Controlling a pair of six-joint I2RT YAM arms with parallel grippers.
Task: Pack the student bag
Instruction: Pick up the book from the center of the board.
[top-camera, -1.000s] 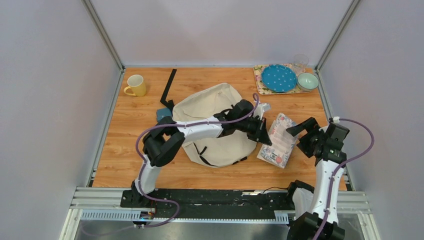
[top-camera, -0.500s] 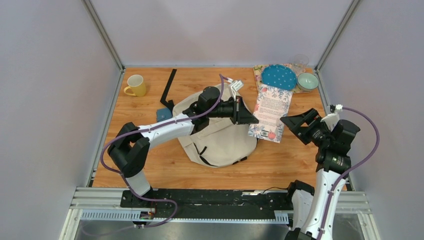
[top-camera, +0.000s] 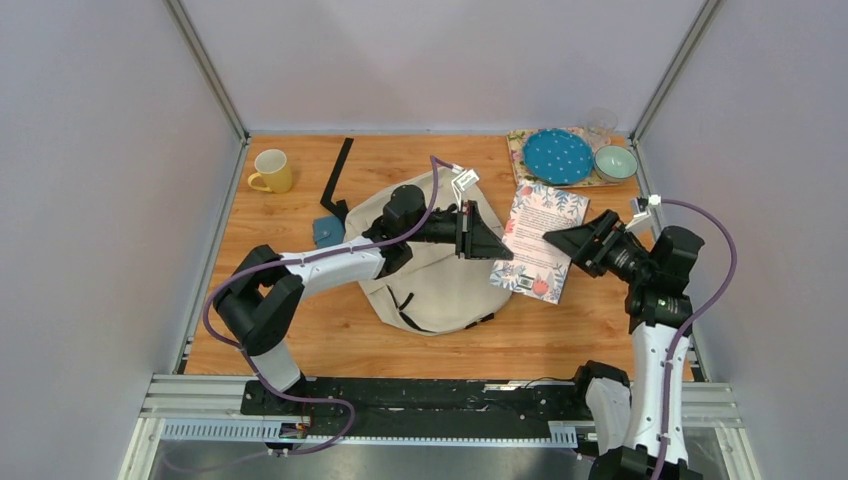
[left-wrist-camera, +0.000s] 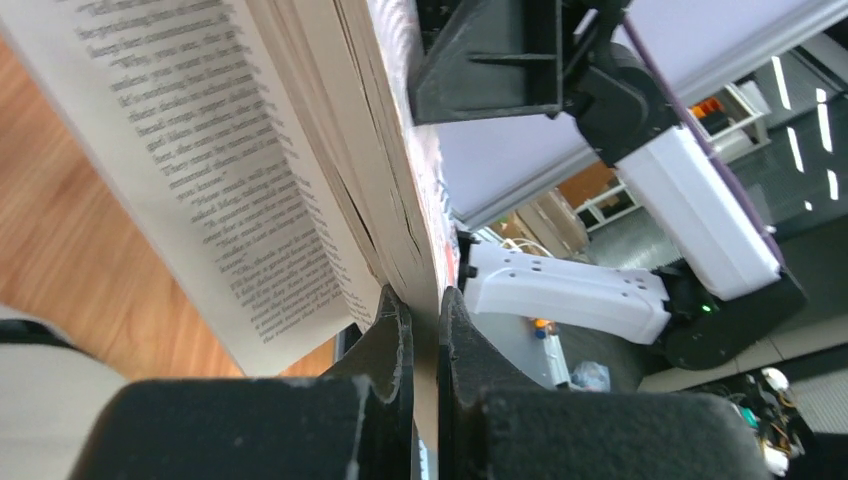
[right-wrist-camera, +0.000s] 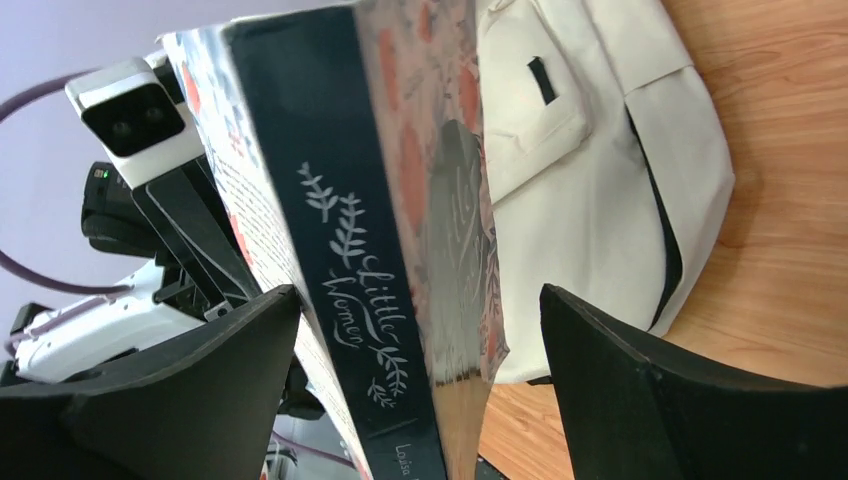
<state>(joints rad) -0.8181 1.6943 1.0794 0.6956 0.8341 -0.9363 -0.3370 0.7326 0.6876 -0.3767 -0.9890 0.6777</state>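
- left pincer (left-wrist-camera: 425, 318) pinches the "little women" paperback (top-camera: 541, 238) by its page edge, holding it up beside the student bag (top-camera: 432, 292).
- right pincer (right-wrist-camera: 420, 335), spread wide, straddles the spine, seemingly for a handover.

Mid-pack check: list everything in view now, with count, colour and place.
student bag: one, cream, table centre
book: one, floral cover, held right of bag
mug: one, yellow, far left
angled strip: one, black, between mug and bag
small object: one, teal, at bag's left side
tray: one, floral, far right
plate: one, blue dotted, on tray
bowl: one, pale green, on tray
glass: one, clear, on tray
left hand: one, black, shut on book
right hand: one, black, open astride book's spine
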